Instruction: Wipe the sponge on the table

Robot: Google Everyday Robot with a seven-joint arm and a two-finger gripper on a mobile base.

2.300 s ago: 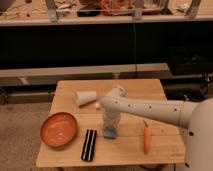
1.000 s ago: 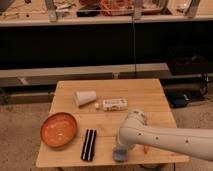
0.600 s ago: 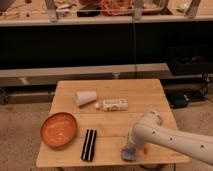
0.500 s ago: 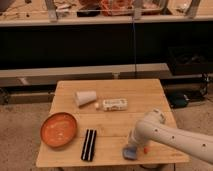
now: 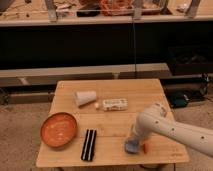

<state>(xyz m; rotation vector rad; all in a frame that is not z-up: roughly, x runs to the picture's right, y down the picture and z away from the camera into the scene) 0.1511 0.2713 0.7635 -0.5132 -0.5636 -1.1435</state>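
where the white arm bends down over the near right part of the table (image 5: 125, 87), the gripper (image 5: 133, 142) is closed on the sponge (image 5: 130, 147), pressing it against the planks near the front edge. an orange carrot (image 5: 145, 148) peeks out just right of the sponge. farther left lie a black ribbed block (image 5: 89, 144) and an orange bowl (image 5: 58, 130). a white-labelled bottle (image 5: 114, 104) and a tipped white cup (image 5: 85, 97) sit mid-table.

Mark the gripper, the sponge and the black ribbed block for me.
gripper (image 5: 134, 140), camera view, the arm's tip at the table's (image 5: 131, 90) front right.
sponge (image 5: 130, 148), camera view, blue-grey edge showing under the gripper.
black ribbed block (image 5: 89, 145), camera view, its middle.
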